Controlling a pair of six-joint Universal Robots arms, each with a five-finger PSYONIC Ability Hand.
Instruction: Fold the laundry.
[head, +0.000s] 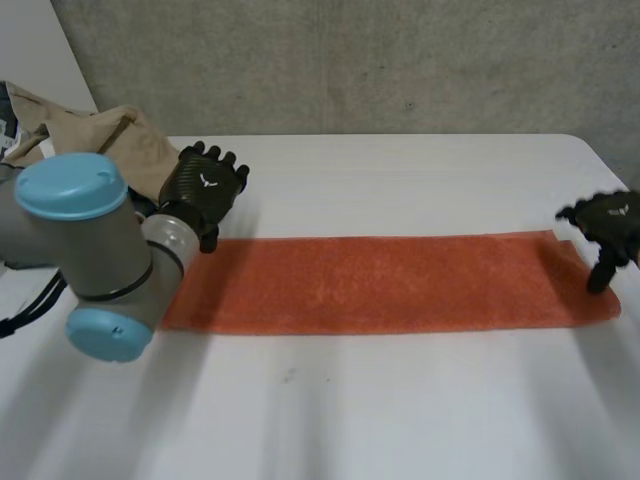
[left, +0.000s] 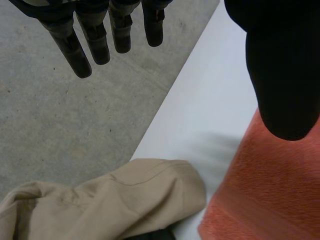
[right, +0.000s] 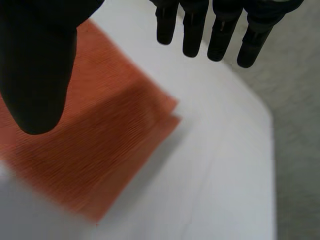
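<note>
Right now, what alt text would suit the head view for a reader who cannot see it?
A long orange towel lies flat across a white table, with the robot's left hand open at one end and its right hand open at the other. A crumpled beige garment lies beside the left hand.

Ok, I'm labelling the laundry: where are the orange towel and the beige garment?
orange towel (head: 400, 285), head view, its middle.
beige garment (left: 125, 200), left wrist view, its upper surface.
</note>
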